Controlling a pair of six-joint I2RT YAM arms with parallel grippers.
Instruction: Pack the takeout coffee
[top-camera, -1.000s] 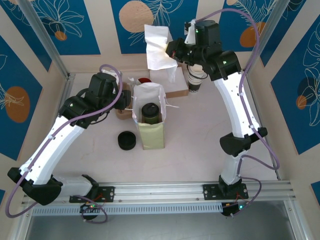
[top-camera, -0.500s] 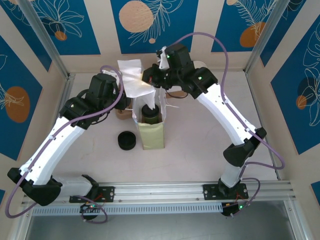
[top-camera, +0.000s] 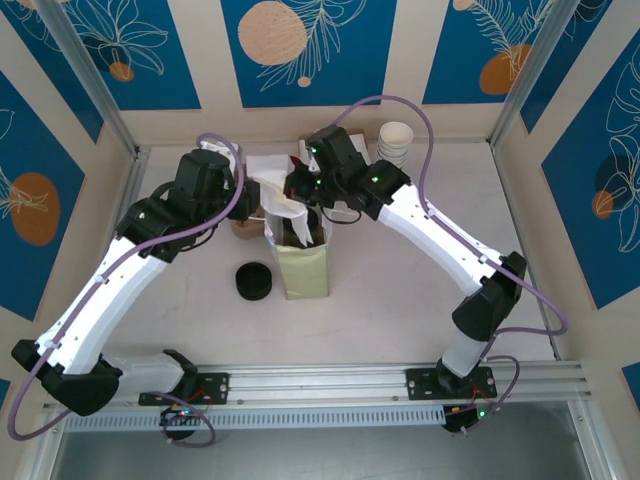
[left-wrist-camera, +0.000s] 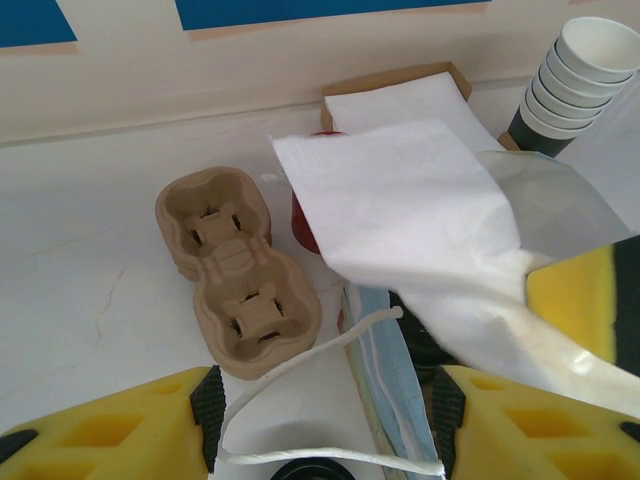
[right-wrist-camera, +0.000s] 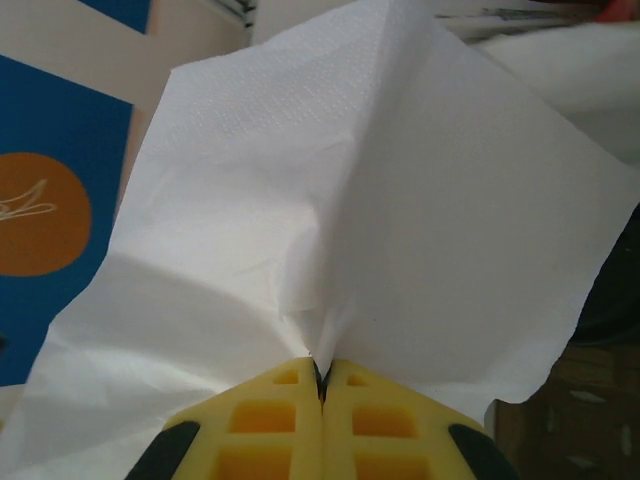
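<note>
Right gripper (right-wrist-camera: 322, 385), clamped on a napkin (right-wrist-camera: 350, 200), holds it over the bag (top-camera: 303, 268), hiding most of the coffee (top-camera: 308, 235) inside; left gripper (left-wrist-camera: 325, 410) gapes at the bag's rim, beside a carrier (left-wrist-camera: 235, 270).

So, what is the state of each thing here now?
Bag: upright, open.
Coffee: in bag, mostly hidden.
Napkin: pinched, hanging over bag.
Right gripper: shut on napkin.
Left gripper: open, at bag's mouth.
Carrier: empty.
Cups: stacked, lidless.
Lids: stacked on table.

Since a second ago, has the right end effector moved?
Yes. The right end effector, shut on the napkin, has come down and forward to the mouth of the paper bag.
</note>
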